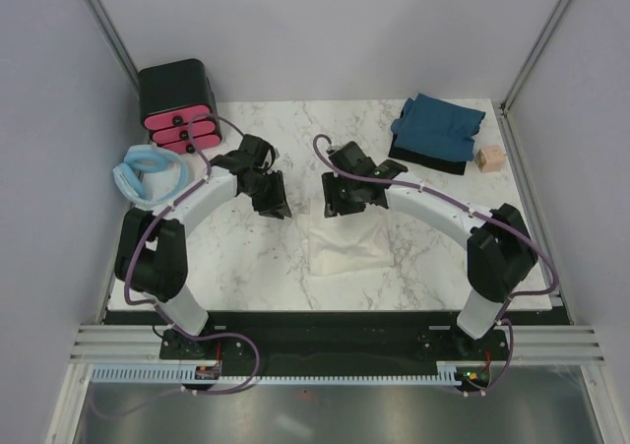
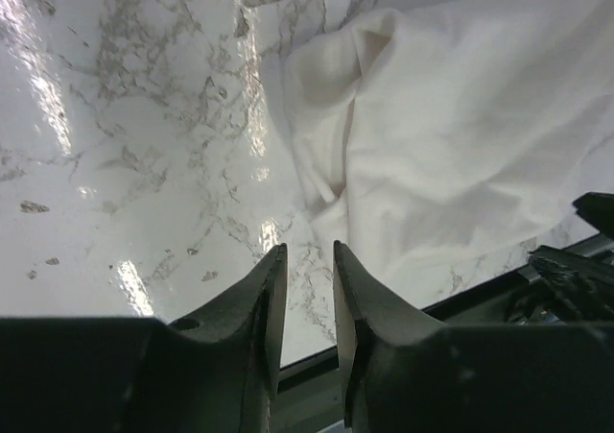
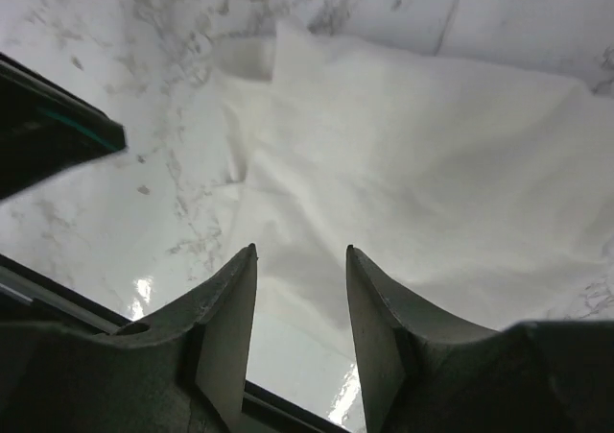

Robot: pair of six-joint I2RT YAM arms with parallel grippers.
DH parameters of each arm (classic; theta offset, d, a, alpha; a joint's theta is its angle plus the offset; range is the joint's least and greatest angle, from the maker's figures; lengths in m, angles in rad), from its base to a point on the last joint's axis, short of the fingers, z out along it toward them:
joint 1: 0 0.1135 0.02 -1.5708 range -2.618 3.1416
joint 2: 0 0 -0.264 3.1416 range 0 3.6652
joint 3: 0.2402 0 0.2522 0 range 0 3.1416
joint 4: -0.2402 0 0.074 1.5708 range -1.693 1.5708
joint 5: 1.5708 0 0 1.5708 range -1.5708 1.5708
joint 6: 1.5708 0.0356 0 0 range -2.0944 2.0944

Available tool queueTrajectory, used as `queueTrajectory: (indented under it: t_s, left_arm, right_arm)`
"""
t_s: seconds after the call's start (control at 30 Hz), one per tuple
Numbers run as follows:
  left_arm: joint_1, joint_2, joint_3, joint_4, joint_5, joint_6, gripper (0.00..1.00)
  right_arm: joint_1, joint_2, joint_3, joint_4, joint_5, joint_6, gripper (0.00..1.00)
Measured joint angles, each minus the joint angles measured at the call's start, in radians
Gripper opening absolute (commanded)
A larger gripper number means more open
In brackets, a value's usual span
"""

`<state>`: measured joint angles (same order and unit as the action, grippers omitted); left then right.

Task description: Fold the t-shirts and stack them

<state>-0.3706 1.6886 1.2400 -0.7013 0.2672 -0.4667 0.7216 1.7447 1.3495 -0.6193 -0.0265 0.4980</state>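
Showing the cream-white t-shirt (image 1: pixel 346 249) lying loosely bundled on the marble table (image 1: pixel 246 257), near the front edge and between the two arms. Finds the left gripper (image 2: pixel 307 251) with jaws slightly apart and nothing between them, hanging just beside the shirt over bare marble. Finds the right gripper (image 3: pixel 300 251) with jaws wider apart, likewise empty, poised over the shirt's far portion. Places the dark teal t-shirt (image 1: pixel 438 127) well apart at the far right corner, rumpled, apparently resting on a darker layer of uncertain identity.

Judged hazards:
- Pinching only the top layer of a creased edge, thereby pulling the fold open instead of tightening it.
- Closing the left jaws on bare marble through missing the hem.
- Dragging the cloth toward the front edge, close by, and letting part slip off.
- Lifting unevenly on the two sides, skewing the bundle.

Surroundings:
- A small tan cube (image 1: pixel 488 158) just beside the teal shirt, probably liable to be knocked during a reach there.
- A pale blue padded ring (image 1: pixel 148 173) and a black box with pink drawers (image 1: pixel 175 95) at the far left, well apart from the white shirt.
- Nothing between either gripper and the white cloth.
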Motion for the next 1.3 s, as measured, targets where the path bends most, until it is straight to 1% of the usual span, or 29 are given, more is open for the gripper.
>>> queueTrajectory:
  t_s: [0.1,0.23,0.3,0.4,0.43,0.47,0.5,0.6,0.7,0.83,1.0,1.2,1.3]
  left_arm:
    - [0.0,-0.055,-0.043,0.002,0.044,-0.023,0.33]
    - [0.0,-0.109,-0.111,0.006,0.103,-0.052,0.34]
    - [0.0,-0.122,-0.143,0.006,0.127,-0.064,0.35]
    - [0.0,-0.134,-0.17,0.005,0.147,-0.073,0.35]
    - [-0.001,-0.137,-0.173,0.004,0.155,-0.076,0.34]
    - [-0.002,-0.14,-0.173,0.006,0.16,-0.078,0.3]
    - [-0.009,-0.142,-0.173,0.031,0.183,-0.08,0.2]
    - [-0.024,-0.117,-0.148,0.026,0.208,-0.084,0.12]
    - [-0.082,-0.006,-0.05,0.055,0.249,-0.084,0.09]
    - [-0.177,0.115,0.027,0.084,0.278,-0.083,0.06]
    - [-0.258,0.172,0.044,0.084,0.294,-0.084,0.06]
    - [-0.264,0.172,0.019,0.11,0.288,-0.084,0.11]
    - [-0.264,0.181,-0.002,0.116,0.271,-0.084,0.12]
  right_arm:
    - [0.0,-0.043,0.069,-0.013,0.032,0.0,0.5]
    - [-0.002,-0.126,0.069,-0.056,0.089,-0.001,0.51]
    - [-0.006,-0.175,0.013,-0.065,0.112,-0.002,0.51]
    - [-0.011,-0.223,-0.086,-0.083,0.129,-0.004,0.5]
    - [-0.012,-0.23,-0.119,-0.087,0.132,-0.004,0.5]
    - [-0.012,-0.23,-0.144,-0.093,0.134,-0.005,0.49]
    - [-0.012,-0.225,-0.195,-0.101,0.137,-0.008,0.48]
    - [-0.012,-0.219,-0.203,-0.087,0.14,-0.016,0.47]
    - [-0.012,-0.173,-0.209,-0.062,0.15,-0.027,0.46]
    - [-0.012,-0.084,-0.228,-0.045,0.169,-0.043,0.45]
    - [-0.012,-0.016,-0.246,-0.04,0.195,-0.046,0.45]
    - [-0.012,0.002,-0.248,-0.026,0.205,-0.046,0.46]
    - [-0.013,0.008,-0.247,-0.023,0.202,-0.046,0.46]
